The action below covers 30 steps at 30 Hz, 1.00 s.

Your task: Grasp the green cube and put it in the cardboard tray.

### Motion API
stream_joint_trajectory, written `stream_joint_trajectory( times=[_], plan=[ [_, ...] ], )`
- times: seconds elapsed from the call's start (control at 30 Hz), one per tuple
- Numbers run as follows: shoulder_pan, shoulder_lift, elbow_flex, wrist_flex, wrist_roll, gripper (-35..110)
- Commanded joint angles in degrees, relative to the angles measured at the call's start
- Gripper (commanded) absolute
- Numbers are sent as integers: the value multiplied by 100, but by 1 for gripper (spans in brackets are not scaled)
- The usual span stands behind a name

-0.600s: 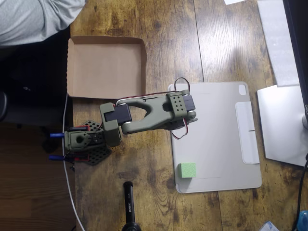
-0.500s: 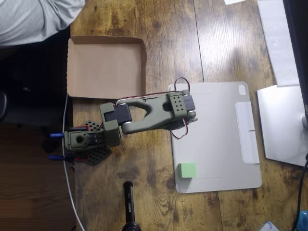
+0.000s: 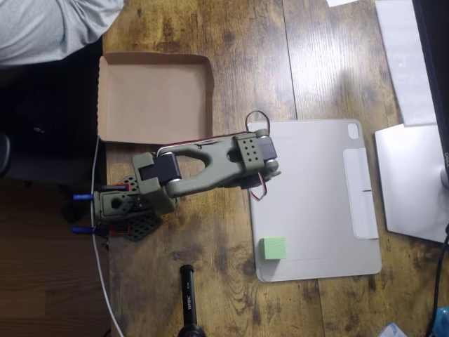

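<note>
Overhead view: flat grey tablet cover (image 3: 316, 203) lies right of the olive-green arm's pincer (image 3: 261, 170), whose jaws seem tucked underneath, so their opening cannot be told. Shallow brown cardboard tray (image 3: 154, 98) sits upper left; small mint-green cube (image 3: 272, 248) rests below on the cover.

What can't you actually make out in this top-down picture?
- The jaws: hidden under the arm in the overhead view, so open or shut cannot be told.
- The person: cut off by the top-left edge.
- The black post: cut off by the bottom edge.
- Cube height: only its top shows.
</note>
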Motion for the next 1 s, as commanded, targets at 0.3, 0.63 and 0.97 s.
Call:
stream_joint_trajectory(
  times=[0.3,0.63,0.97],
  plan=[
    [176,325,-237,79,44,0],
    [1793,141,-1248,-1389,-158,0],
    [3278,-773,-2619,-1195,-633,0]
  ],
)
